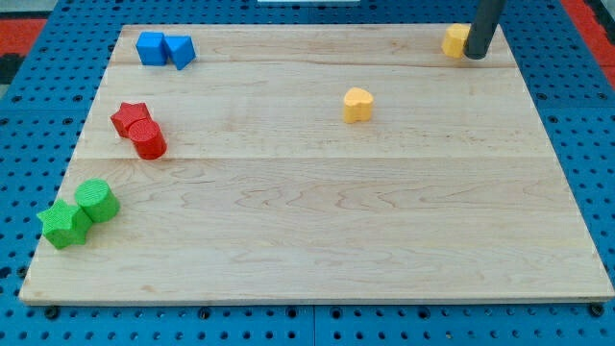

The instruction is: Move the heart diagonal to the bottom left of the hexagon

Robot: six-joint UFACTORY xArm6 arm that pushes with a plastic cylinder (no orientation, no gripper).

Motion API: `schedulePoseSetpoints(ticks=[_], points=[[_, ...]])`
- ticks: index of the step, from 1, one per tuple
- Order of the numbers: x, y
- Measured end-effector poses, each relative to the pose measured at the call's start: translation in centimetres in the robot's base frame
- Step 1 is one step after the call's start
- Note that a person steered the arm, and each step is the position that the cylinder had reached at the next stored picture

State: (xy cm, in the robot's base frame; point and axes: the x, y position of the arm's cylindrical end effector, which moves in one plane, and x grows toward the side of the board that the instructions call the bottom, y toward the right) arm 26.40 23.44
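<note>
A yellow heart (357, 104) lies on the wooden board (317, 231), right of centre in the upper half. A yellow hexagon (454, 40) sits near the view's top right corner of the board, its right side hidden behind the dark rod. My tip (475, 56) rests against the hexagon's right side. The tip is well to the right of the heart and above it in the view, not touching it. The heart lies to the lower left of the hexagon, with a wide gap between them.
A blue cube (151, 48) and a blue triangular block (180, 50) touch at the view's top left. A red star (129, 117) and a red cylinder (148, 139) touch at the left. A green star (62, 224) and a green cylinder (97, 201) touch at the lower left.
</note>
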Motion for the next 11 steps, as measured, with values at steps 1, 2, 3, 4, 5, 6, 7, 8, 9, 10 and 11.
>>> schedulePoseSetpoints(ticks=[1, 2, 3, 4, 5, 6, 7, 8, 9, 10, 11], points=[[7.5, 0.6], [12.4, -5.6], [14.0, -14.9], [13.0, -16.3], [11.5, -16.1], [9.4, -14.6], [6.8, -12.2], [8.8, -11.2], [14.3, -11.7], [13.4, -15.6], [8.0, -16.0]])
